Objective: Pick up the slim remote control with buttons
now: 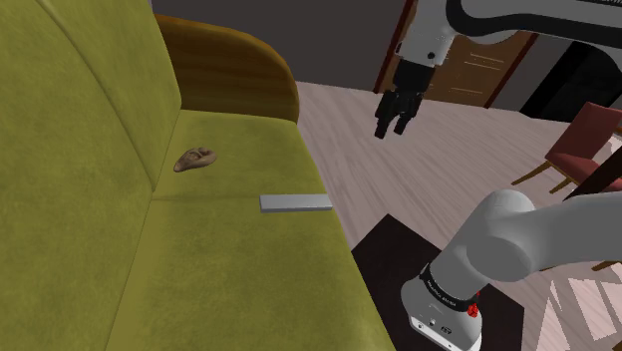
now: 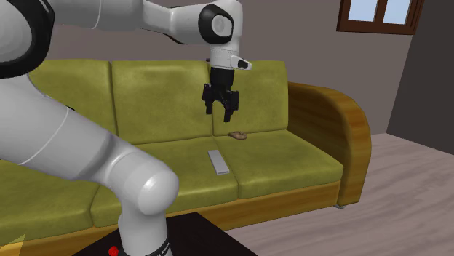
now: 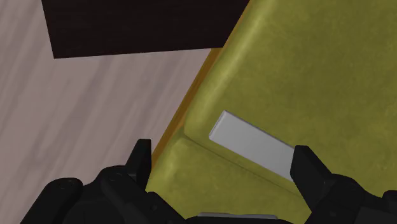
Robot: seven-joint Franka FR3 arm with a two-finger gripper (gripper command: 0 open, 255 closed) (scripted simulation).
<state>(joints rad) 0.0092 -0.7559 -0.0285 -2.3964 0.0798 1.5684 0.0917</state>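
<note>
Two things lie on the sofa (image 1: 80,150) seat: a small brown lump (image 1: 193,160) close to the backrest, and the remote (image 1: 296,202), a thin pale grey slab lying flat near the seat's front edge. No buttons can be made out on it. In the wrist view it sits just beside a seam between cushions, at a slant to the line of the fingers. The lump and the remote are well apart.

The end effector (image 1: 396,118) hangs high in the air with its fingers spread wide and nothing between them. In the shoulder view it is to the right of the sofa's front edge, over the floor (image 1: 339,120), not over the remote. The wrist view agrees: floor and the sofa's front edge lie under the fingers, with the remote off toward one fingertip.

By my reading, the task is at the approach step and no grasp has begun. The next move calls for carrying the hand in over the seat until the remote is centred between the fingers, then turning the wrist so they straddle its narrow width. After that comes a descent low enough to catch the thin edges. The soft cushion may give, so the fingers probably need to press slightly into it before closing.
</note>
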